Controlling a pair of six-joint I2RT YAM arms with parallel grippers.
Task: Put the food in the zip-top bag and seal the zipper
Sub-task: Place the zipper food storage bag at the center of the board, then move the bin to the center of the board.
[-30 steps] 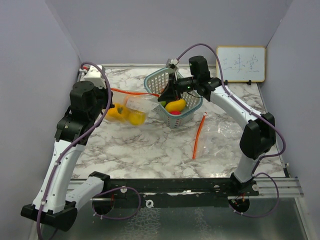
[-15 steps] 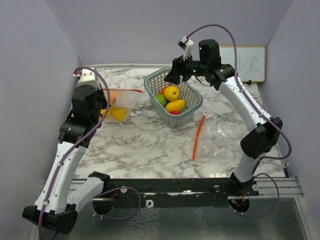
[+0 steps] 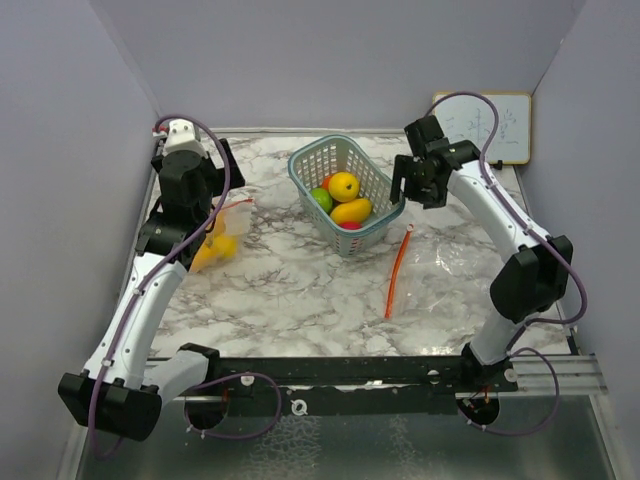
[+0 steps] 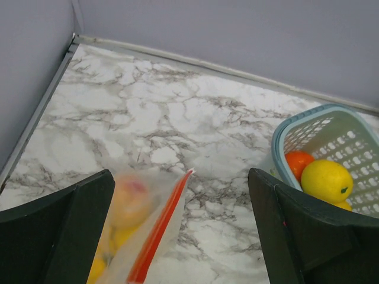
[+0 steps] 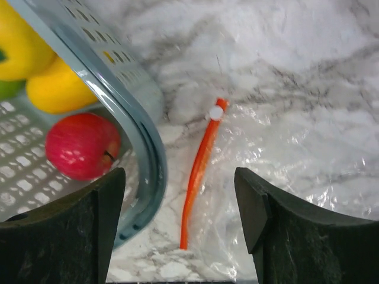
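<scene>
A clear zip-top bag (image 3: 222,238) with an orange zipper (image 4: 155,236) lies at the left, yellow and orange food (image 4: 126,204) inside it. My left gripper (image 3: 190,172) hovers just behind the bag, open, holding nothing; the zipper edge shows between its fingers (image 4: 59,231). More food fills the pale blue basket (image 3: 312,160): a lemon (image 4: 327,179), an orange (image 4: 298,163), a red apple (image 5: 80,146) and yellow pieces (image 5: 56,89). My right gripper (image 3: 418,190) hangs open and empty beside the basket's right rim (image 5: 139,136).
A second clear bag (image 5: 296,171) lies flat right of the basket, its orange zipper (image 5: 200,171) and white slider (image 5: 217,112) below my right gripper. A small whiteboard (image 3: 495,125) leans on the back wall. Grey walls close in the marble table (image 3: 300,290).
My left gripper opened, let go of the bag and drew back toward the far left; the bag sank onto the table. My right gripper opened and swung from above the basket to its right side.
</scene>
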